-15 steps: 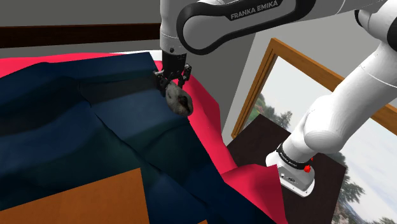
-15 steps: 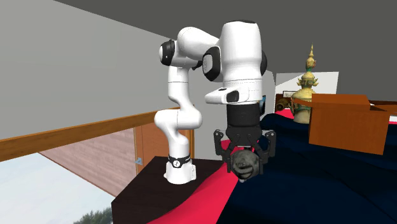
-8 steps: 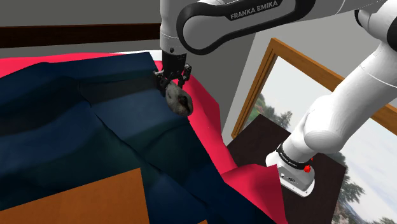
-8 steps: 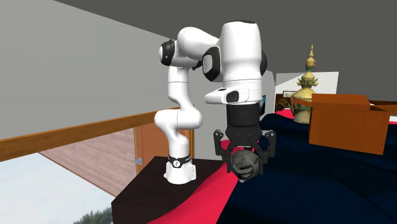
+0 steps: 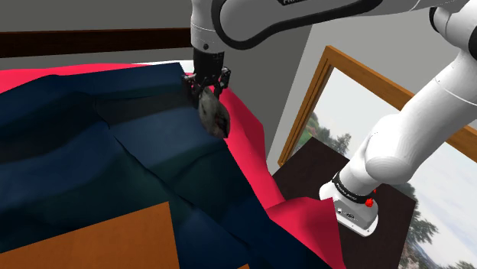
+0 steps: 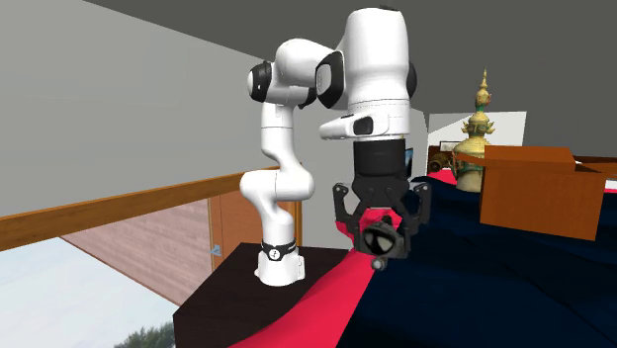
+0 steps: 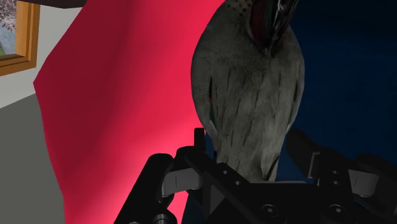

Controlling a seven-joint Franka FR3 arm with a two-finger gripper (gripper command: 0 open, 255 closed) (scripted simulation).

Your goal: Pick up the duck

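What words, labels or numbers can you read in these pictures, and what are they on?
None reads in full.
White lettering on the arm's dark link: cut off at the picture's edge.
Small print on the arm's base ring: too small to read.

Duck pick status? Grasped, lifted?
Done: the gripper is shut on the grey duck, which is clasped between its fingers. In hand: the lift. The duck hangs close above the red sheet and blue blanket, seemingly just clear of them. Left: raise it well clear.
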